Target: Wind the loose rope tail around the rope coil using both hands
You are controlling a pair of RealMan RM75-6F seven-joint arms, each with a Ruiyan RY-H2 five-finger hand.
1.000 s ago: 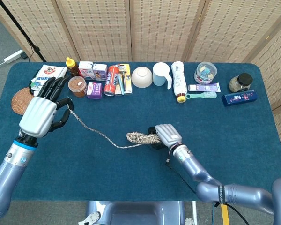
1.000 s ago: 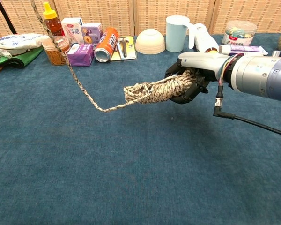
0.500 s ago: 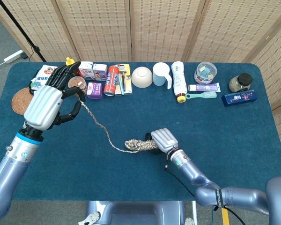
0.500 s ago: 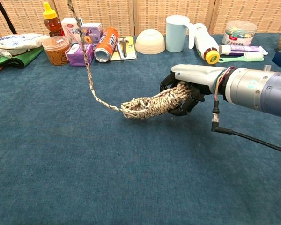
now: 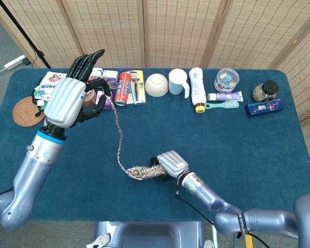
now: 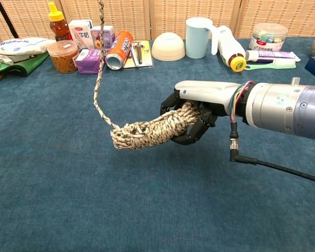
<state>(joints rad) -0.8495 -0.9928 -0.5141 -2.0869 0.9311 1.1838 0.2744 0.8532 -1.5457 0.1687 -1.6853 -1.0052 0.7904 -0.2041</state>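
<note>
Head view shows the left hand (image 5: 72,98) raised over the blue surface (image 5: 258,150), well to the left of the rope coil (image 5: 142,171) and up near the back row of goods, its fingers curled in and pinching the upper end of the loose rope tail (image 5: 118,139). From that pinch the tail runs down and slightly rightward, in a slack curve, to the left end of the coil; in the chest view the tail (image 6: 98,79) rises from the coil (image 6: 149,131) straight out of the top of the frame, so the left hand itself is out of sight there. The coil is a thick, speckled bundle lying lengthwise, its left end free and its right end wrapped by the right hand (image 5: 170,164), whose dark fingers (image 6: 191,134) close under and around it; the chest view shows the bundle held a little above the surface. Behind the coil, along the far edge, stand an orange can (image 6: 118,50), a white bowl (image 6: 168,46) and a pale blue cup (image 6: 198,30), all well apart from the rope.
</note>
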